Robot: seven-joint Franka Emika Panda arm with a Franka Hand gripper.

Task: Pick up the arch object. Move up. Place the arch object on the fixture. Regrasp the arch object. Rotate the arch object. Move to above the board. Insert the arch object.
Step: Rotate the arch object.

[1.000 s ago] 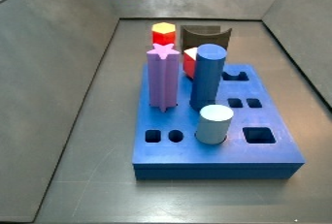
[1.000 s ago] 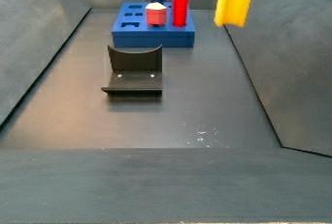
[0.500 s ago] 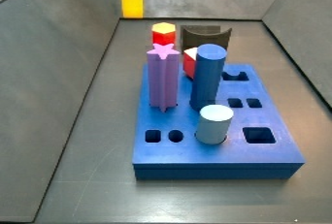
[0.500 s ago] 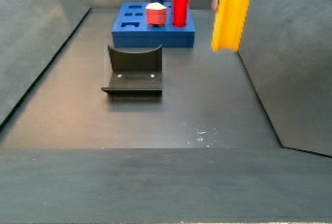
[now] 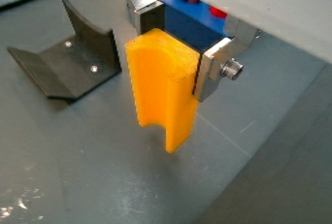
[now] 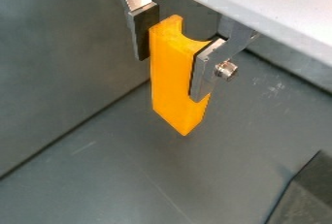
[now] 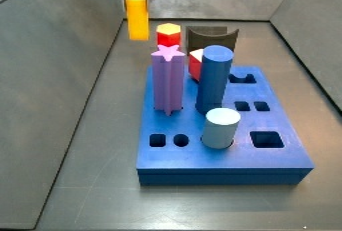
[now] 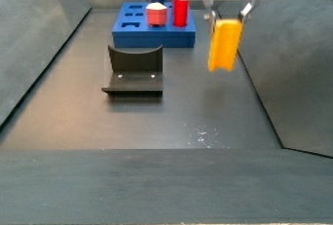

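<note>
My gripper point(image 5: 178, 40) is shut on the arch object point(image 5: 161, 85), a yellow-orange block that hangs upright below the fingers, above the dark floor. It shows in both wrist views, the arch object point(image 6: 177, 77) between the silver fingers point(image 6: 209, 65). In both side views the gripper point(image 8: 232, 13) carries the arch object point(image 8: 225, 44) in the air beside the fixture point(image 8: 134, 67), not touching it. The arch object point(image 7: 136, 15) hangs behind the board point(image 7: 227, 140). The board point(image 8: 152, 27) bears its pegs. The fixture point(image 5: 70, 48) stands empty.
The board holds a purple star peg point(image 7: 167, 79), a blue peg point(image 7: 215, 79), a pale-blue cylinder point(image 7: 221, 128) and a red peg with yellow top point(image 7: 168, 35). Sloped grey walls point(image 8: 274, 63) enclose the floor on each side.
The arch object has come down with the gripper; the gripper's body now shows at the top of both side views. Board, pegs and fixture have not moved.
</note>
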